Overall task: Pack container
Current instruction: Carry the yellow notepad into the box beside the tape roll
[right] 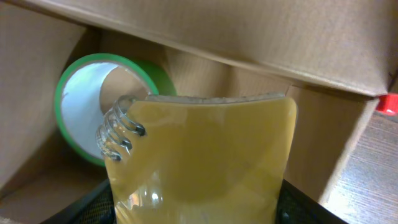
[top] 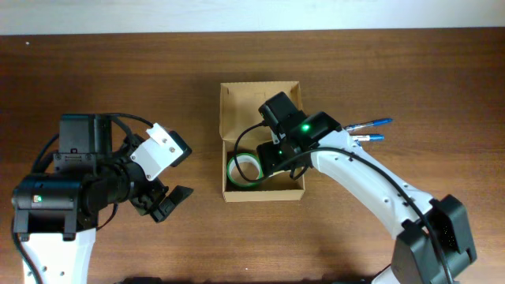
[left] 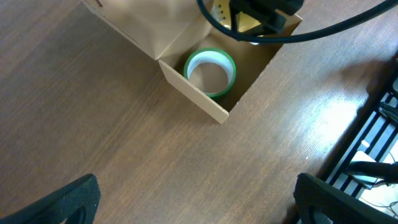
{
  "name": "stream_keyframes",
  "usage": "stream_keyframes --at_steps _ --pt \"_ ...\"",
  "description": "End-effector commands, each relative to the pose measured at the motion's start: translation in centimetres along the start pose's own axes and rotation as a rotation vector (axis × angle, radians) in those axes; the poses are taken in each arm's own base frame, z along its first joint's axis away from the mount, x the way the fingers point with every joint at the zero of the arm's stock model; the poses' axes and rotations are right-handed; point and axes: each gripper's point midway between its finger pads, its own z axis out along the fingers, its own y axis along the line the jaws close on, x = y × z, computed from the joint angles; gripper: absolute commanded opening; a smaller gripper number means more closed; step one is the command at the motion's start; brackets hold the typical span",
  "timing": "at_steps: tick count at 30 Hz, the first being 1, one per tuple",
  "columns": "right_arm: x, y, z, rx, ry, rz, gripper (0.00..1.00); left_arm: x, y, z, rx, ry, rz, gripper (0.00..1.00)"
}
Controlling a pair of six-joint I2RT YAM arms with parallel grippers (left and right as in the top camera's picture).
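The container (top: 237, 99) sits open at mid-frame with a green tape roll (top: 242, 169) already inside. The right gripper (top: 274, 158), clamped on a yellow spiral notebook (right: 205, 155), holds it in the box, unreleased. The left gripper (top: 162, 201) hangs spread at lower left. Blue pens (top: 372, 124) probably remain to pack.

A brown wood-grain table (top: 118, 71) carries an open cardboard box (top: 241, 99) near its middle. Two blue pens (top: 374, 124) lie side by side just right of it.

Overhead, two wrists: common container (top: 241, 102)
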Motion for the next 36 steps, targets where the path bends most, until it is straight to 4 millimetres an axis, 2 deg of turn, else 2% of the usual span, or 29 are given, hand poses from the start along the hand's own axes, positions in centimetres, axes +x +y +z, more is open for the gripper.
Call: stream_keyframes --at_steps 1,29,31,34,36 --pt "-0.3 -0.2 0.7 0.031 0.000 0.023 0.72 -0.7 0.0 -0.5 -0.001 -0.029 0.025 0.99" --pt "1.2 -1.5 1.1 0.111 0.051 0.122 0.72 -0.6 0.0 -0.5 -0.001 -0.028 0.025 1.00" --pt "1.2 -1.5 1.1 0.111 0.051 0.122 0.73 -0.7 0.0 -0.5 -0.001 -0.029 0.025 1.00" --pt "1.2 -1.5 1.1 0.111 0.051 0.122 0.86 -0.6 0.0 -0.5 -0.001 -0.028 0.025 1.00" --pt "1.1 -1.5 1.1 0.109 0.048 0.122 0.87 -0.7 0.0 -0.5 -0.001 -0.029 0.025 1.00"
